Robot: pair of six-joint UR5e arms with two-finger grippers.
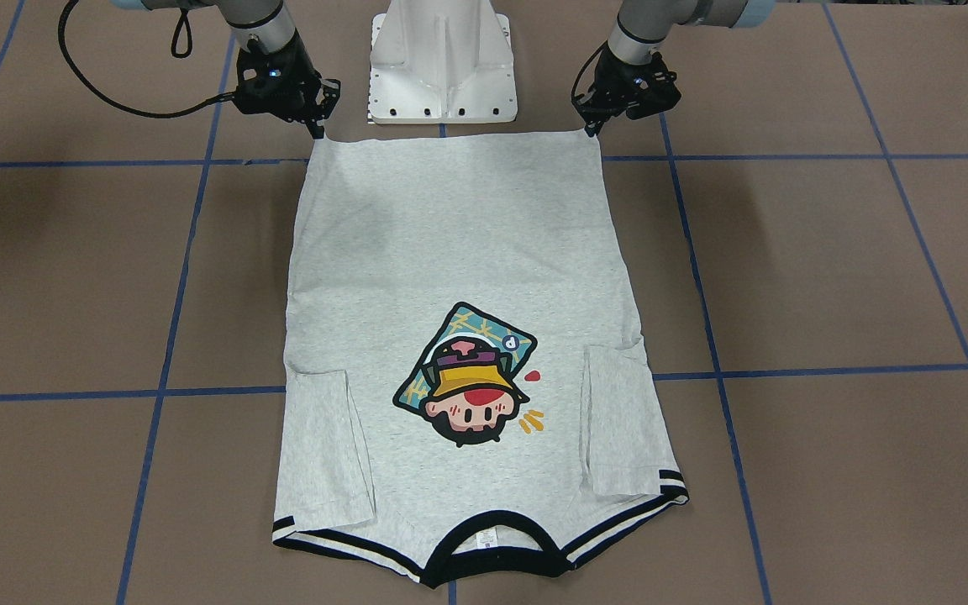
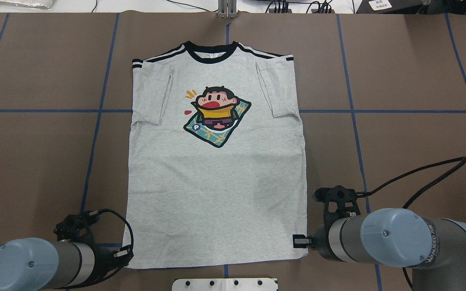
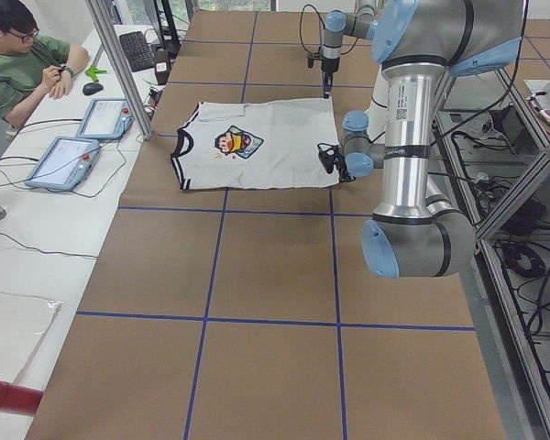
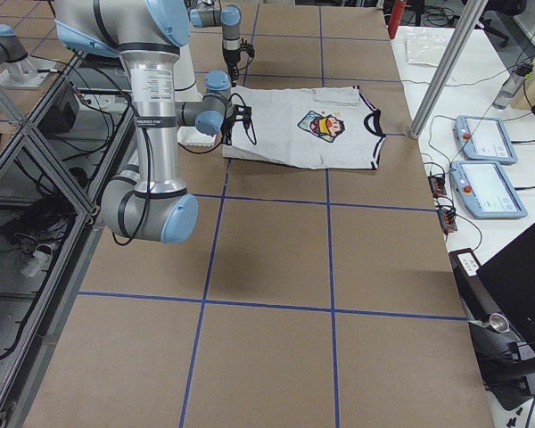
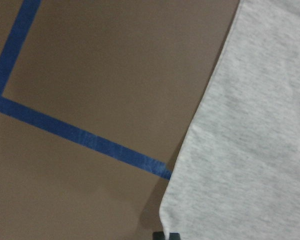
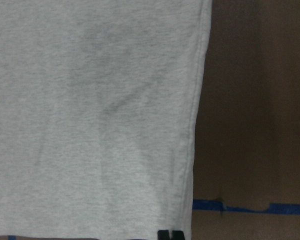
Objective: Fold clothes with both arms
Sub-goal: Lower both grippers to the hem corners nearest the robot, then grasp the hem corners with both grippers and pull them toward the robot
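The light grey T-shirt (image 1: 450, 252) (image 2: 217, 190) lies flat and face up on the brown table, with its collar on the far side from the robot. Both short sleeves are folded in over the front, beside the cartoon print (image 2: 217, 115). My left gripper (image 2: 123, 254) (image 1: 591, 128) sits at the hem corner on my left. In the left wrist view its fingertips (image 5: 166, 236) stand together on the cloth's corner. At the other hem corner is my right gripper (image 2: 299, 241) (image 1: 316, 130), and its fingertips (image 6: 169, 235) are closed on the hem edge.
The white pedestal base (image 1: 444, 63) stands just behind the hem, between the arms. A black cable (image 2: 419, 173) loops out from the right wrist. Blue tape lines cross the table. At the far side, a person (image 3: 18, 55) sits by two tablets (image 3: 64, 160).
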